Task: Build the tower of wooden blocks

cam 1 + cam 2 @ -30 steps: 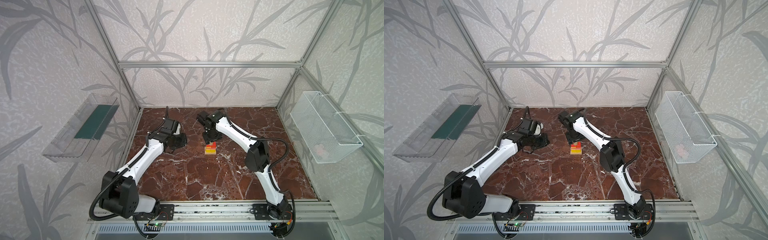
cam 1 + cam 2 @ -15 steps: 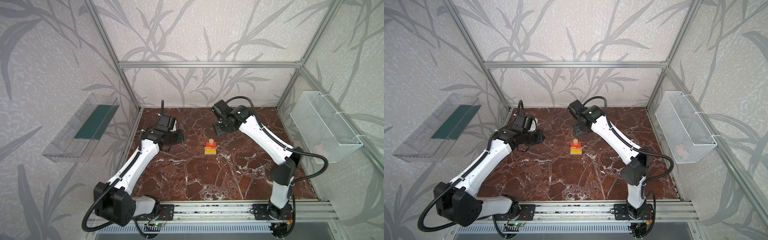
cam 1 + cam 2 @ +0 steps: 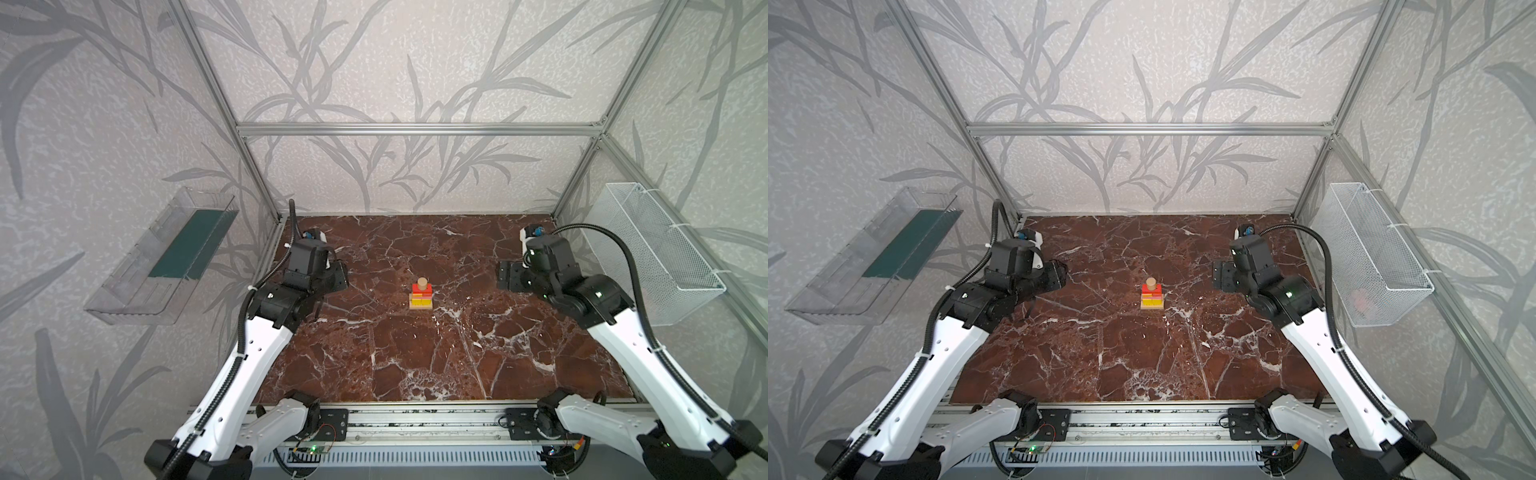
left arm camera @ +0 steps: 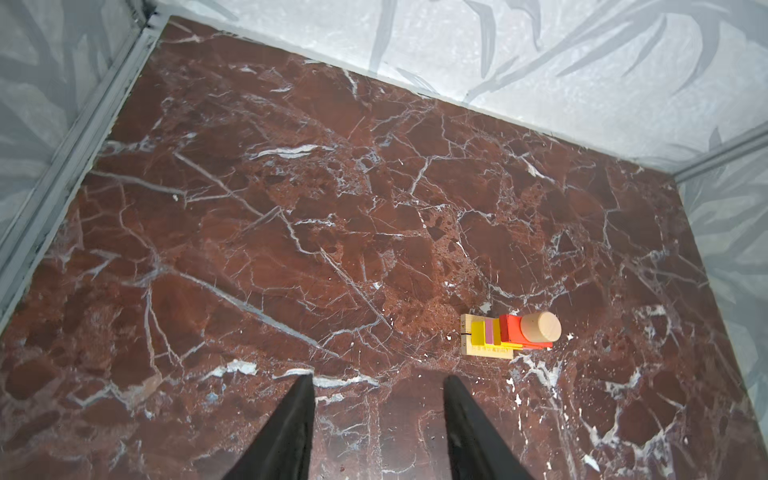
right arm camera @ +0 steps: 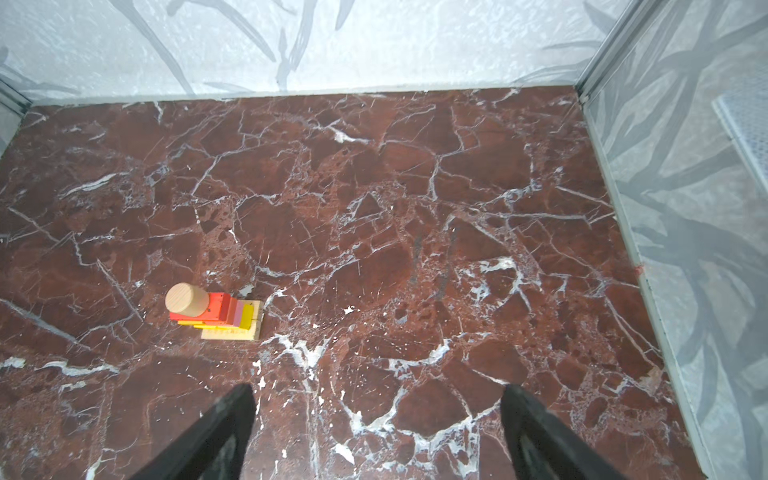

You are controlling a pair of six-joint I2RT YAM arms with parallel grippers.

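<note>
The tower point(image 3: 421, 296) point(image 3: 1152, 296) stands alone mid-table in both top views: tan plank base, yellow layer, orange and pink pieces, red block, tan cylinder point(image 3: 422, 283) on top. Both wrist views also show the tower point(image 4: 510, 333) point(image 5: 216, 313) upright with its wood blocks stacked. My left gripper point(image 3: 334, 279) point(image 4: 378, 380) hovers well to the tower's left, open and empty. My right gripper point(image 3: 510, 276) point(image 5: 376, 390) hovers well to its right, open wide, nothing between its fingers.
A clear plastic tray point(image 3: 166, 257) hangs on the left wall and a white wire basket point(image 3: 656, 253) on the right wall. The marble table point(image 3: 415, 357) is bounded by aluminium frame posts and patterned walls.
Both arms have pulled back from the tower toward their own sides. Both grippers have opened wider. The tan cylinder now shows on top of the tower, uncovered.
</note>
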